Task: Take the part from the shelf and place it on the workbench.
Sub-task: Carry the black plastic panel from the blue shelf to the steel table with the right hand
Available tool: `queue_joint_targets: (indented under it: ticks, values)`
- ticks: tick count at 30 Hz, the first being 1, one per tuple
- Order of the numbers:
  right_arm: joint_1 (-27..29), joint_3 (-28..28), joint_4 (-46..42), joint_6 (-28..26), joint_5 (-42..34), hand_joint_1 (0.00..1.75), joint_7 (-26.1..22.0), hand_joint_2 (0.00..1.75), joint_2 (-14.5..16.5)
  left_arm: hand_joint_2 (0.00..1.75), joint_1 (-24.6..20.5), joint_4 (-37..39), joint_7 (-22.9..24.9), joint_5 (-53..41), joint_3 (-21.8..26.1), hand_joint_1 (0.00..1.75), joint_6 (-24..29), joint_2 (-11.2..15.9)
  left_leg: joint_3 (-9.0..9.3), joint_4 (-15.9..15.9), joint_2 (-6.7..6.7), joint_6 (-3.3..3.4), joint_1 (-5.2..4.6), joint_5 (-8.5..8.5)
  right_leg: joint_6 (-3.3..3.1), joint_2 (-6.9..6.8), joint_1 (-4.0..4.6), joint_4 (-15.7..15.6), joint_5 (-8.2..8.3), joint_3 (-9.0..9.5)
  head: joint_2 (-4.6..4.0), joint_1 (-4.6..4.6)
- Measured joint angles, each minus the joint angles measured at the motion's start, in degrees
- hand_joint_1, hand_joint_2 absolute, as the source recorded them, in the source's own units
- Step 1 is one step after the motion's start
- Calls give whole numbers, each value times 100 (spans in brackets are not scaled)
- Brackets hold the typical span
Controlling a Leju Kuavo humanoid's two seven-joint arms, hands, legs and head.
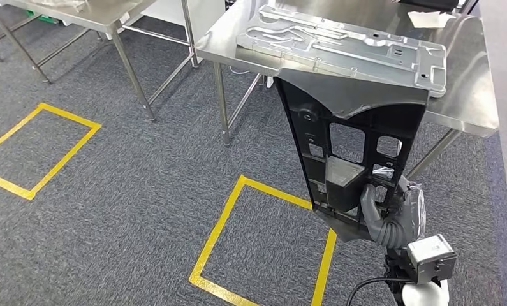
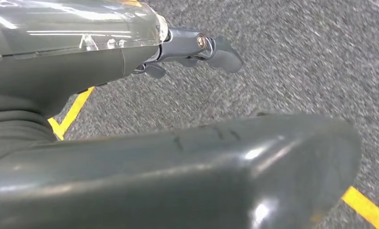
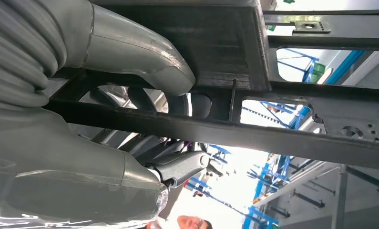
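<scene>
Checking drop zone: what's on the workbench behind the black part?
A flat silver metal plate lies on the workbench. The black part, held by the right hand, covers the plate's near edge.

Part (image 1: 349,137): matt black, plastic in look, with a dull grey face at its upper end. Worktop (image 1: 467,108): brushed stainless metal, smooth and reflective. Plate (image 1: 346,44) on the worktop: pale cast-looking metal, satin finish. Right hand (image 1: 381,213): smooth grey plastic with a ribbed cover. Floor (image 1: 110,191): rough grey carpet.
</scene>
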Motion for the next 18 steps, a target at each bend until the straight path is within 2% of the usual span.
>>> queue_joint_targets:
  ticks: [1, 2, 3, 4, 5, 8, 9, 10, 12, 13, 14, 15, 17, 18]
  values:
    - [-3, 0, 5, 3, 8, 175, 1, 175, -3, 0, 1, 0, 1, -1, 0, 0, -2, -4, 69, -3, 13, -18, 2, -60, -5, -29, -3, -374, 301, 100, 0, 0]
    - [-10, 1, 14, 8, 14, 175, 4, 175, -7, 0, -2, 0, 2, -3, 0, 0, -3, -9, 139, 2, 22, -40, -1, -113, -19, -60, 8, -706, 513, 192, 0, -1]
    - [-24, 2, 26, 16, 21, 175, 14, 175, -9, 0, -7, 0, 3, -5, 0, 0, -5, -15, 183, 3, 31, -68, -4, -159, -51, -86, 26, -954, 615, 257, 0, 0]
    - [-40, 4, 38, 27, 34, 175, 28, 175, -10, 0, -11, 0, 5, -8, 0, 0, -5, -20, 201, -3, 40, -103, -8, -200, -92, -104, 47, -1087, 662, 290, 0, 0]
    - [-56, 5, 50, 39, 52, 175, 48, 175, -10, 0, -13, 0, 7, -13, 0, 0, -5, -24, 234, 19, 47, -143, -12, -212, -133, -103, 63, -1106, 618, 296, 0, -1]
    - [-96, 7, 56, 75, 117, 175, 104, 175, -8, 0, -17, 0, 10, -20, -1, 0, -8, -31, 278, 180, 43, -246, 2, -277, -250, -68, 42, -1179, 642, 451, 0, -2]
    - [-116, 9, 55, 82, 137, 175, 115, 175, -6, 0, -26, 0, 11, -22, -2, 0, -10, -32, 193, 360, 30, -266, 13, -344, -280, -61, 30, -1197, 621, 512, 0, -2]
    - [-133, 11, 54, 88, 160, 175, 128, 175, -5, 0, -32, 0, 11, -23, -2, 0, -11, -32, 21, 651, 18, -278, 26, -444, -301, -54, 23, -1210, 594, 561, 0, -2]
    - [-147, 15, 60, 102, 207, 175, 155, 175, -3, 0, -25, 0, 13, -22, -2, 0, -15, -34, -475, 1364, 9, -306, 38, -699, -320, -26, 24, -1213, 504, 642, 0, -3]
    - [-144, 15, 68, 109, 224, 175, 167, 175, -2, 0, -11, 0, 15, -20, -2, 0, -15, -34, -687, 1595, 10, -321, 44, -778, -317, -6, 24, -1213, 450, 696, 0, -3]
    - [-140, 15, 80, 115, 235, 175, 175, 175, -2, 0, 4, 0, 16, -19, -2, 0, -16, -34, -818, 1645, 10, -332, 49, -767, -309, 14, 21, -1213, 391, 764, 0, -4]
    - [-141, 15, 94, 120, 248, 175, 181, 175, -1, 0, 15, 0, 19, -17, -2, 0, -16, -33, -845, 1482, 11, -338, 55, -630, -296, 29, 17, -1213, 329, 846, 0, -4]
    - [-147, 17, 123, 135, 282, 175, 191, 175, 0, 0, 30, 0, 26, -14, -1, 0, -16, -31, -731, 815, 12, -324, 62, -75, -256, 43, 10, -1215, 190, 1027, 0, -3]
    - [-151, 17, 138, 143, 297, 175, 195, 175, 1, 0, 33, 0, 32, -13, -1, 0, -17, -32, -670, 529, 16, -304, 51, 102, -225, 50, 11, -1221, 127, 1098, 0, -3]
